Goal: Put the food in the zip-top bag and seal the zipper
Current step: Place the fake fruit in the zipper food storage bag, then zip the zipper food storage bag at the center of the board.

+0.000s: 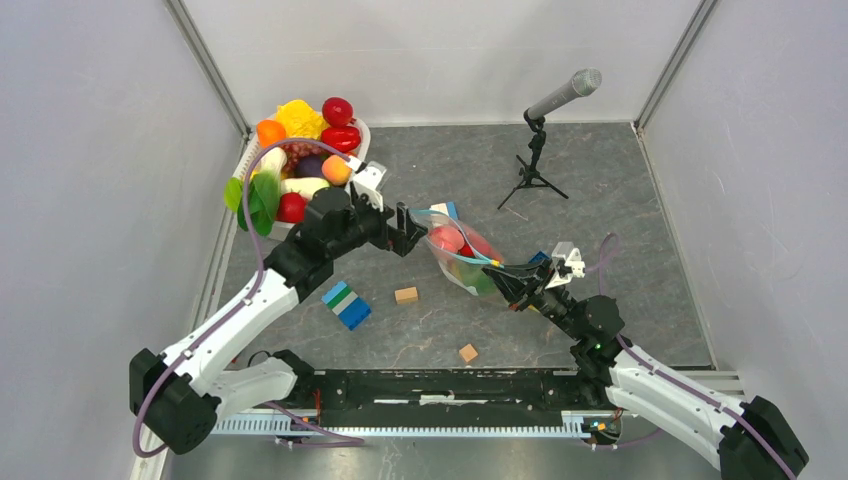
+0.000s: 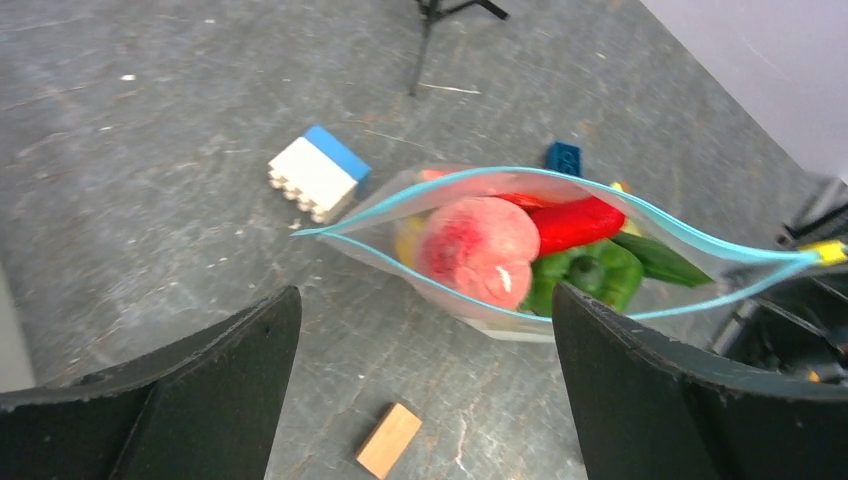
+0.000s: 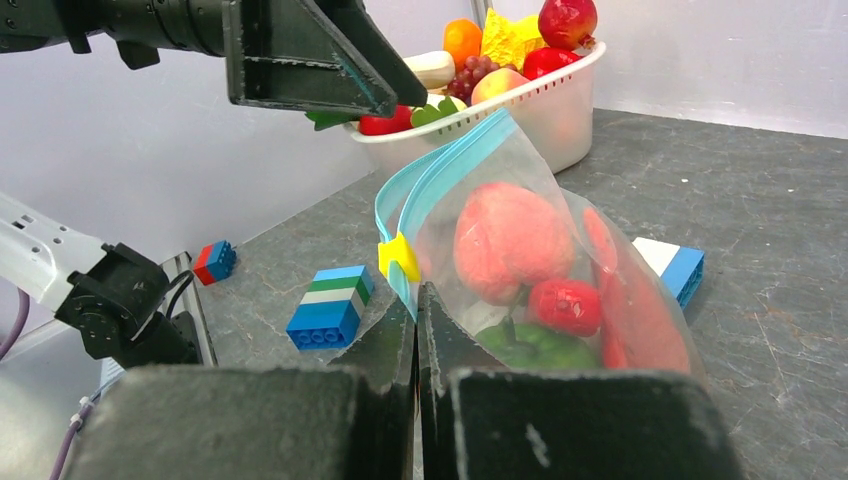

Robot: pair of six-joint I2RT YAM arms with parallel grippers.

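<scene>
The zip-top bag (image 1: pixel 462 255) hangs above the table with my right gripper (image 3: pixel 416 295) shut on its corner, just below the yellow slider (image 3: pixel 398 255). Its zipper (image 2: pixel 560 172) gapes, the two blue strips bowed apart. Food inside: a pink peach (image 2: pixel 478 250), a red pepper (image 2: pixel 575 222), a green pepper (image 3: pixel 535 345) and a small red fruit (image 3: pixel 566 305). My left gripper (image 1: pixel 415 232) hovers open and empty at the bag's far end, above the mouth. More food fills the white tub (image 1: pixel 362 140).
A microphone on a small tripod (image 1: pixel 540 130) stands at the back right. A blue-green-white block (image 1: pixel 346 305), a white-and-blue block (image 2: pixel 318 172) and two wooden cubes (image 1: pixel 406 295) (image 1: pixel 468 352) lie on the grey tabletop around the bag.
</scene>
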